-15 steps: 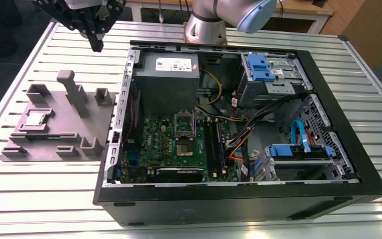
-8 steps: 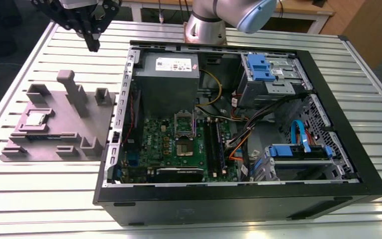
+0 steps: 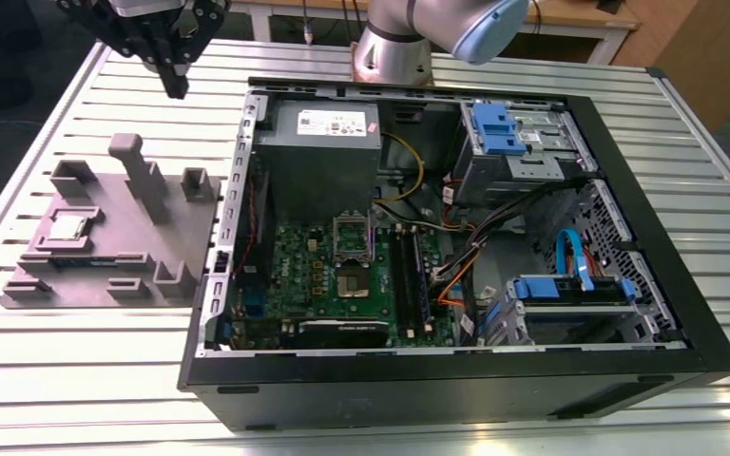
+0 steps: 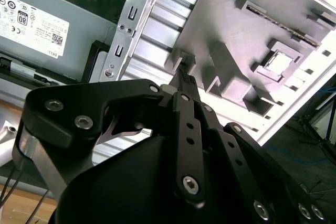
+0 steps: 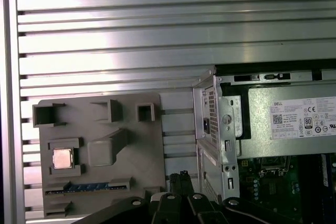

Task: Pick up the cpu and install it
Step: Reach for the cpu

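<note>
The gripper hangs over the slatted table, fingers pinched together on nothing — well apart from the cpu lying in the grey fixture beside the computer case.

Arm top past exterior view's upper edge; pt of fixture edge behind fingers, first wrist view.

A white label of small print sits on the power-supply box.
</note>
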